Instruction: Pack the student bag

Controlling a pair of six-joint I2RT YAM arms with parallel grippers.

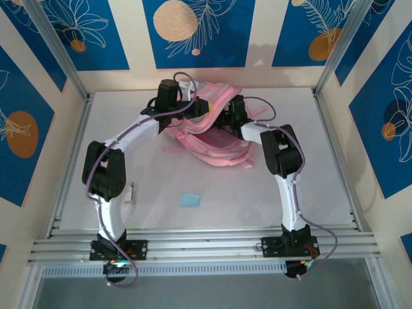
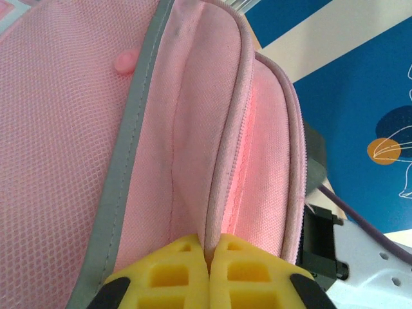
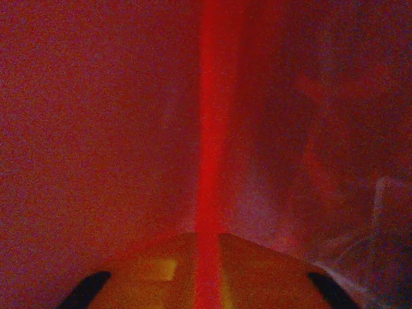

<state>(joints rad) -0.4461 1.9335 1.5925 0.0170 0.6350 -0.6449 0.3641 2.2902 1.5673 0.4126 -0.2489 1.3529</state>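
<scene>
The student bag (image 1: pixel 215 147), a soft pink backpack, lies at the back middle of the table with its mouth gaping toward the front. My left gripper (image 1: pixel 193 107) is at its left upper edge. In the left wrist view the yellow jaws of this gripper (image 2: pixel 210 248) are shut on the piped rim of the bag (image 2: pixel 64 129), next to a grey stripe. My right gripper (image 1: pixel 226 117) reaches into the bag from the right. Its camera looks at dim red fabric, and the right gripper (image 3: pixel 207 239) is part open around a thin bright red strip, apparently an item being packed.
A small light blue square (image 1: pixel 190 200) lies on the white table in front of the bag. A small white item (image 1: pixel 131 193) sits by the left arm. Metal rails (image 1: pixel 206 244) run along the near edge, and patterned walls enclose the table.
</scene>
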